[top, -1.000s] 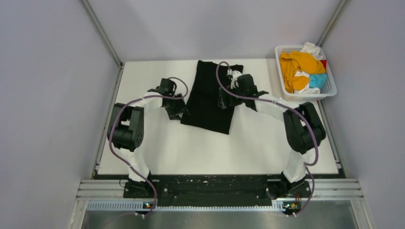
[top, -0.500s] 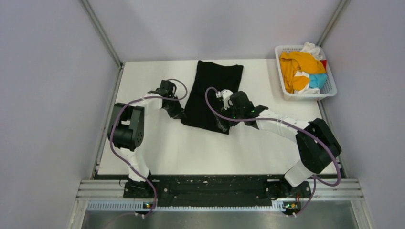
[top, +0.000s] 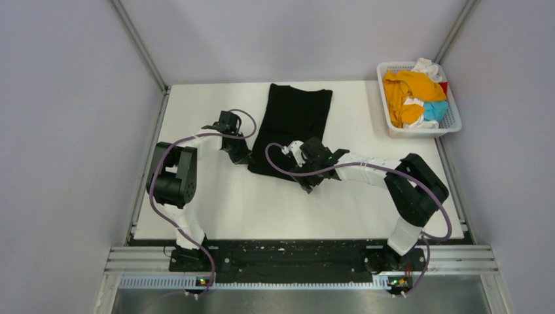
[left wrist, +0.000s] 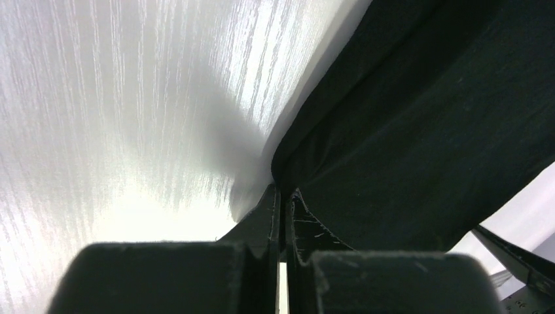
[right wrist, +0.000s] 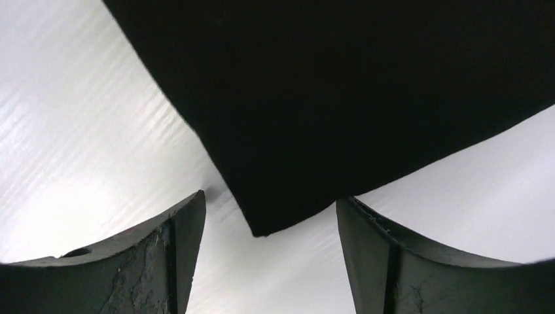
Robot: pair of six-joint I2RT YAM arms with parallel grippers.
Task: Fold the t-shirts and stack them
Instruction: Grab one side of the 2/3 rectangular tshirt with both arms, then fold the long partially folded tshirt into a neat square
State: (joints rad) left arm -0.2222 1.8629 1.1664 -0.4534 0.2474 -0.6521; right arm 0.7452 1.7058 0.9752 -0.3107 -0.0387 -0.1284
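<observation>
T-shirt (top: 292,124), black, lies flat toward 12 o'clock on worktop (top: 262,203). We see L gripper (left wrist: 283,199) pinched tight on its 7 o'clock corner; R gripper (right wrist: 269,201) spread wide over 5 o'clock corner.

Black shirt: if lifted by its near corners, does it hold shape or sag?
Likely floppy: the black t-shirt lies thin and flat on the table, so it should sag between grips. Probably light: the left tool's fingertip pinch alone holds its edge. The open right tool could bunch the corner.
</observation>
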